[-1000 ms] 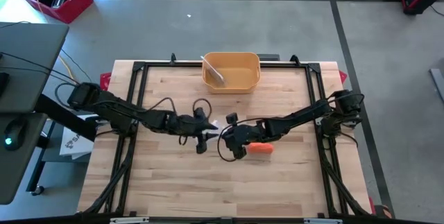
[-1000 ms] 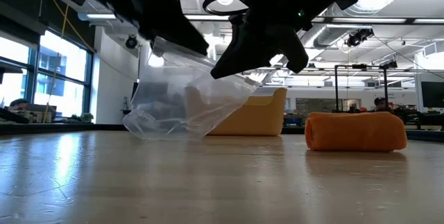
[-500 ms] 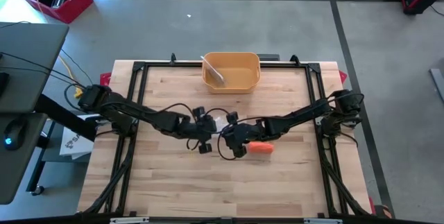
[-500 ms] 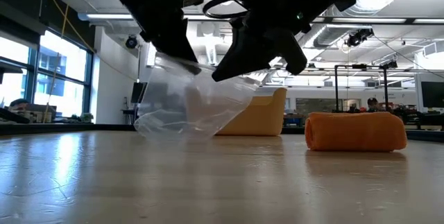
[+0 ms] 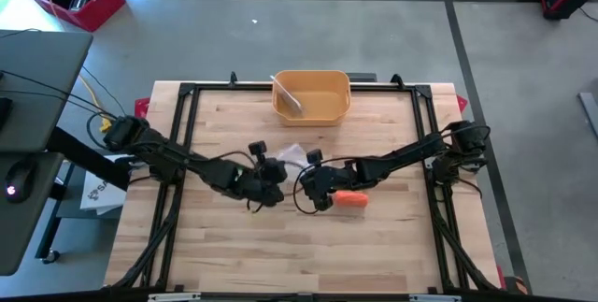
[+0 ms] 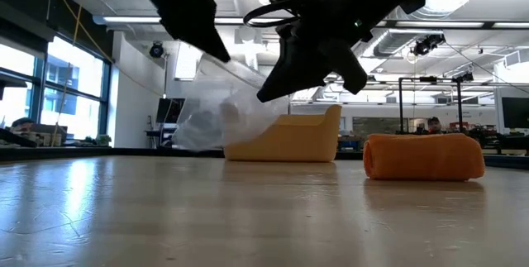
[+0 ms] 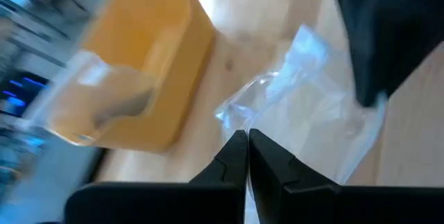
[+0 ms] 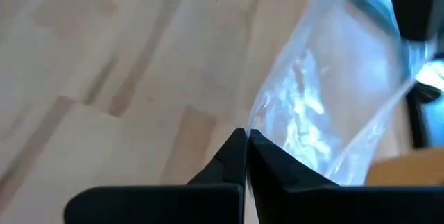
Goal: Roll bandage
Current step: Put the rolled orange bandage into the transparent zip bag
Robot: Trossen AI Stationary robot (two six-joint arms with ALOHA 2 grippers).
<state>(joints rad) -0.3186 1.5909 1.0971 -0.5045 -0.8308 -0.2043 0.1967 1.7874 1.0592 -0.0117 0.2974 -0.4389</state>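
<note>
Both arms reach low from the two sides toward the middle of the wooden table and almost meet there. The left gripper and the right gripper each pinch an edge of one clear plastic bag, with the fingers pressed together on the thin film. In the low view the bag hangs stretched between them, lifted a little above the table surface, and both dark grippers stand over it.

The rolled bandage is orange and lies on the table just right of the right gripper and slightly nearer, under the right forearm. It is outside the bag and no gripper touches it. In the low view the bandage rests alone on the wood, well apart from the bag.

At the far edge of the table stands one yellow bin with something pale inside. I count two arms, one bag, one bandage and one bin.
</note>
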